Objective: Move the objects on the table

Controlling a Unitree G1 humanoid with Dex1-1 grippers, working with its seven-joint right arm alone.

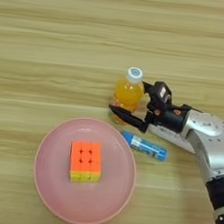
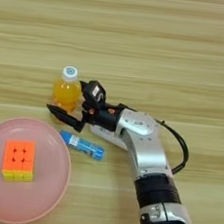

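Gripper (image 1: 127, 97) spread wide around the bottle (image 1: 128, 92), not clamped. Tube (image 1: 144, 146) lies just off the plate's (image 1: 48, 180) right rim; cube (image 1: 85, 161) sits mid-plate.

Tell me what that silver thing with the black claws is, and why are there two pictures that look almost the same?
That silver thing is a robot's right arm. The black claws are its gripper, a hand with two fingers. The fingers are spread open, one on each side of a little bottle of orange drink with a white cap. I can't tell if they touch it yet.

Both pictures come from a camera on the robot's head, looking down. It has two eyes, like you, so each sees the same wooden table from a slightly different spot.

Also on the table: a pink plate with a colourful puzzle cube on it, a blue tube, and a white remote partly hidden under the arm.
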